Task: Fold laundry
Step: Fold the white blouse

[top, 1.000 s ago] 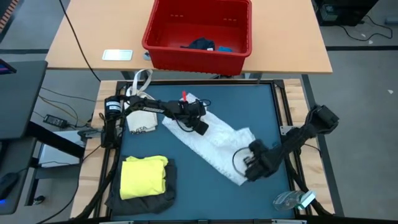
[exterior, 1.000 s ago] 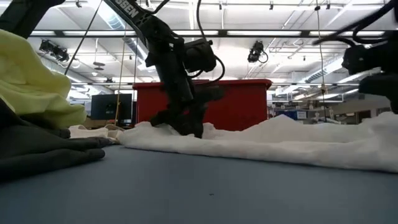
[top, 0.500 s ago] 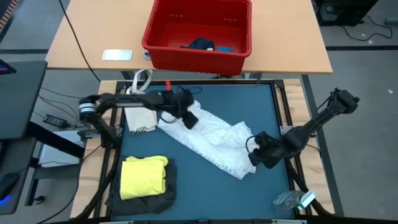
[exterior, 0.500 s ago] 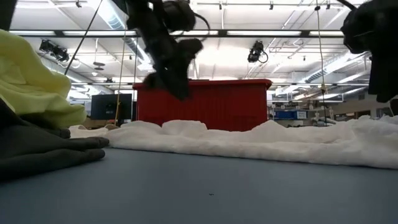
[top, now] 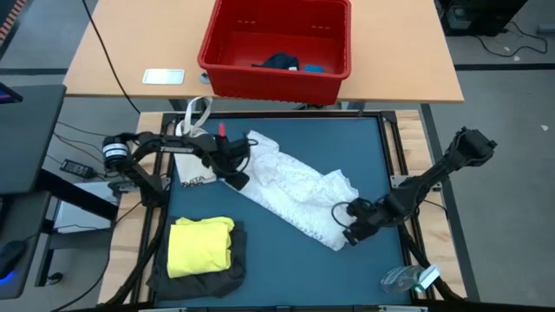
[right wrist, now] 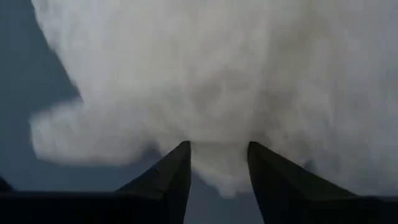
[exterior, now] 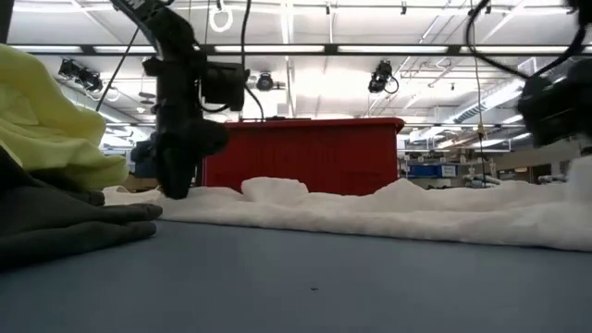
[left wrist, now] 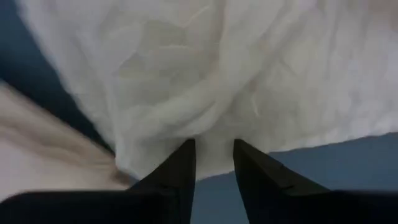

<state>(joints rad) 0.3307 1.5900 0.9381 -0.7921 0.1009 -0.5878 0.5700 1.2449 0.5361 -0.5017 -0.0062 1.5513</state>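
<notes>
Two grippers work at opposite ends of one white cloth [top: 295, 195] that lies slantwise across the blue table [top: 347, 139]. The left gripper [top: 236, 178] sits at the cloth's end nearest the small white bag [top: 195, 165]; its wrist view shows the two fingers [left wrist: 180, 165] parted by a narrow gap with the cloth's edge just ahead of them, clamped on nothing. The right gripper [top: 349, 234] is at the cloth's other end, fingers [right wrist: 168, 180] spread apart with a fold of cloth at the mouth of the gap, released rather than pinched.

One bright yellow T-shirt [top: 201, 246] lies folded on one dark grey garment [top: 204, 279], well apart from the white cloth, near the table corner on the left arm's side. Bare blue surface lies open on both long sides of the white cloth.

One red basket [top: 277, 43] stands on the wooden desk [top: 130, 43] beyond the table; inside it are one dark navy garment [top: 279, 61] and one small blue piece [top: 313, 67], touching.
</notes>
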